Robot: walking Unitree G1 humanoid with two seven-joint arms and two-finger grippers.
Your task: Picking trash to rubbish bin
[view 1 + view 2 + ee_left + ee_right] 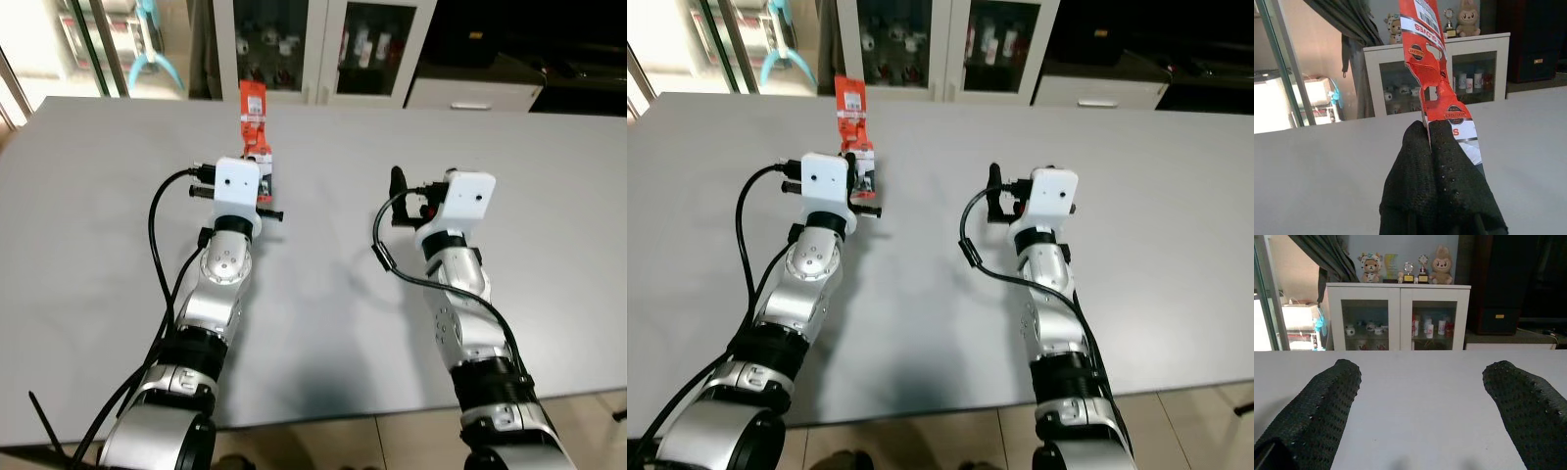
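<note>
Left wrist view shows a torn orange-red wrapper with a barcode and white stripes, standing up from the centre to the top of the frame and pinched between the two black fingers of the left gripper, which are pressed together on its lower part. From the head camera, the same wrapper sits in the upper middle-left of the frame, held above the grey table, with white glass-door cabinets along the top edge. Right of centre, the right gripper hovers over the bare table holding nothing, its fingers spread wide apart.
</note>
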